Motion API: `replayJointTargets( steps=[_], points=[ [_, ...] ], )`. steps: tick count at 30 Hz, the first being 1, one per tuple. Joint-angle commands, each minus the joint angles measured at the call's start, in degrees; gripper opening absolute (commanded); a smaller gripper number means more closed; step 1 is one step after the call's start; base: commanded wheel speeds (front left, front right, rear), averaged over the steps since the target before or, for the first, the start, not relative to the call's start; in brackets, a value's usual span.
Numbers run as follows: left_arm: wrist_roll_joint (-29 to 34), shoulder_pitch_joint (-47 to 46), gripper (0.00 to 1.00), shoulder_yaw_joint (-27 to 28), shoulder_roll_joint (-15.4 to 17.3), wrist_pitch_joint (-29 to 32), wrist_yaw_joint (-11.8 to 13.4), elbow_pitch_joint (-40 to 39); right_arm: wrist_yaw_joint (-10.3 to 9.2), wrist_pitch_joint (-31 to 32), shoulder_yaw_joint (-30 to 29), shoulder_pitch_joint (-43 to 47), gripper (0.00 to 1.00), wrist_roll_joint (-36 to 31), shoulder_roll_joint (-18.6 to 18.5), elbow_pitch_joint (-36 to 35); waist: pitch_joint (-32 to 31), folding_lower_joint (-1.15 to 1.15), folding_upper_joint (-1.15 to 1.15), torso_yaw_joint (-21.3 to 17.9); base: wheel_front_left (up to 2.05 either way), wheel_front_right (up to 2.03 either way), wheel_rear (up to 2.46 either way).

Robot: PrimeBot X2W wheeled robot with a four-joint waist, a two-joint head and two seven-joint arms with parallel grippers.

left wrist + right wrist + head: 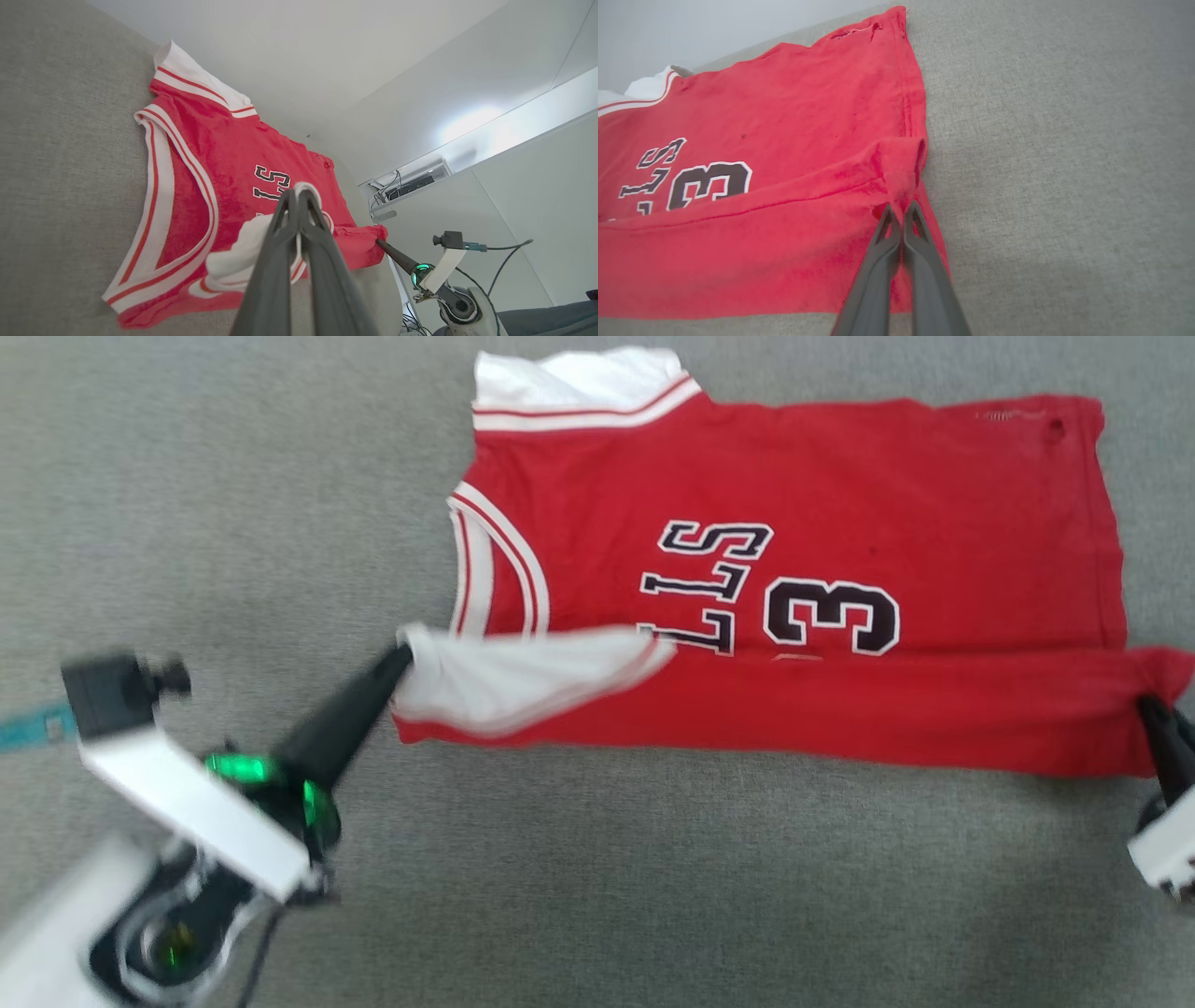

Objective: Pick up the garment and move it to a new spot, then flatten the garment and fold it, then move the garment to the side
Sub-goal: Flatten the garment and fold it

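Clamping white sleeve (523,681) of garment (840,476) with left gripper (400,663), pinching its near-right hem corner (1162,677) with right gripper (1146,705), near edge folded over, grey fabric surface (653,877) beneath

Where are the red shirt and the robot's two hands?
red shirt (980,569): head view, plain red cloth near the number.
left hand (401,660): head view, fingertips clamped on the shirt.
right hand (1146,706): head view, fingertips clamped on the shirt.
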Motion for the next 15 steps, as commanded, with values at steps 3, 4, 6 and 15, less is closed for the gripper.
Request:
replayJointTargets(
  steps=[3, 4, 6, 15],
  points=[
    [-2.6, -4.8, 0.0, 1.3, -1.2, 3.5, 0.1, 3.9, -0.02, -1.1, 0.1, -4.1, 0.0, -1.8, 0.7, 3.1, 2.5, 0.0, 0.0, -1.6, 0.0, 0.0, 0.0],
    [-3.0, -5.9, 0.0, 1.8, -1.5, 4.6, 0.1, 5.1, -0.02, -1.5, 0.4, -5.1, 0.0, -2.3, 0.8, 4.1, 3.0, 0.0, 0.0, -1.9, 0.0, 0.0, 0.0],
    [-2.7, -7.3, 0.0, 2.3, -1.9, 6.3, 0.1, 7.9, -0.02, -2.6, 0.7, -6.8, 0.0, -2.9, 1.2, 6.0, 3.8, 0.0, 0.0, -2.5, 0.0, 0.0, 0.0],
    [-0.8, -8.6, 0.0, 3.2, -2.8, 8.4, 0.1, 15.8, -0.02, -7.2, 3.3, -11.3, 0.0, -4.4, 2.1, 11.9, 5.9, 0.0, 0.0, -4.4, 0.0, 0.0, 0.0]
  ],
)
